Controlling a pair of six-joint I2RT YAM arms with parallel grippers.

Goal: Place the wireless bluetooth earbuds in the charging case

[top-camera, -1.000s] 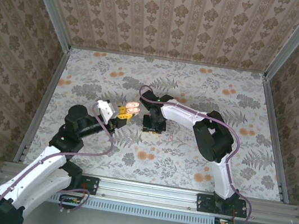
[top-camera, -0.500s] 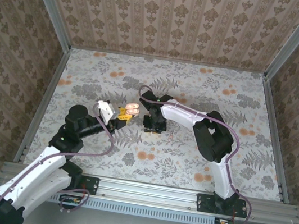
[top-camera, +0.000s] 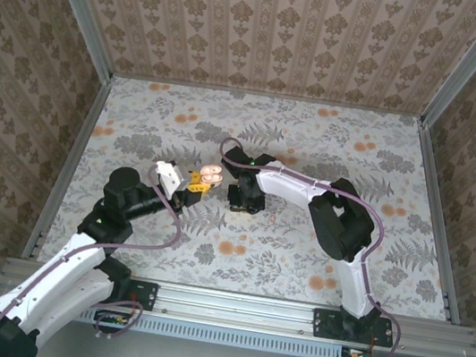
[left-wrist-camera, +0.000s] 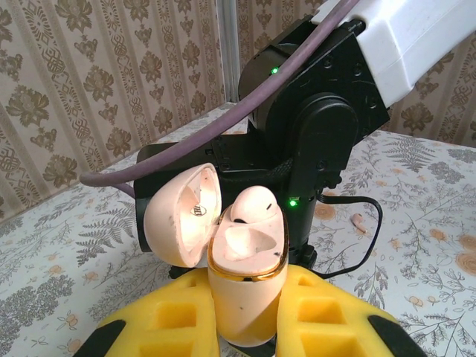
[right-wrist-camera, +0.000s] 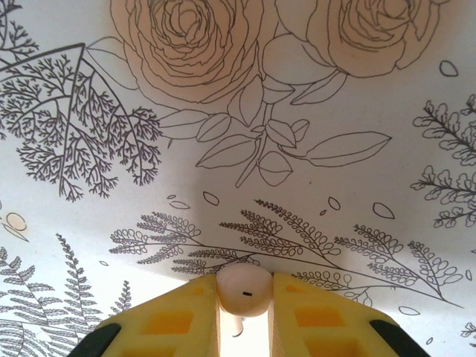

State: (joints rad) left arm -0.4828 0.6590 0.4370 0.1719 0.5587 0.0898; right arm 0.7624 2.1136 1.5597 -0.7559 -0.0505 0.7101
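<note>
From above, the left gripper (top-camera: 194, 181) holds the pink charging case (top-camera: 212, 173) up over the middle of the flowered table (top-camera: 358, 161). The right gripper (top-camera: 243, 202) points straight down at the cloth just beside it, too small here to read its jaws. On the left wrist view the case sits clamped upright between two yellow foam pads (left-wrist-camera: 335, 316), a smooth, glossy, rounded shell with a gold band round its mouth. Its lid (left-wrist-camera: 182, 223) is swung open to the left like a shallow cup. A first earbud (left-wrist-camera: 249, 202), glossy and bulb-headed, already sits in one well, and the well beside it looks free. The black-and-white right arm (left-wrist-camera: 327, 126) stands close behind. On the right wrist view a second earbud (right-wrist-camera: 244, 290) is nipped between that gripper's soft yellow pads, which press on either side of its round head while its thin stem runs down the narrow gap between them. The matte printed cloth lies beneath, and whether the bud has left it I cannot tell. So the step in hand looks like the pick-up of the last bud. Next it would need lifting, carrying across to the open case and turning stem-down over the free well. The plastic is small and slick, so a light squeeze and a careful line-up are called for, or it may pop out of the foam.
</note>
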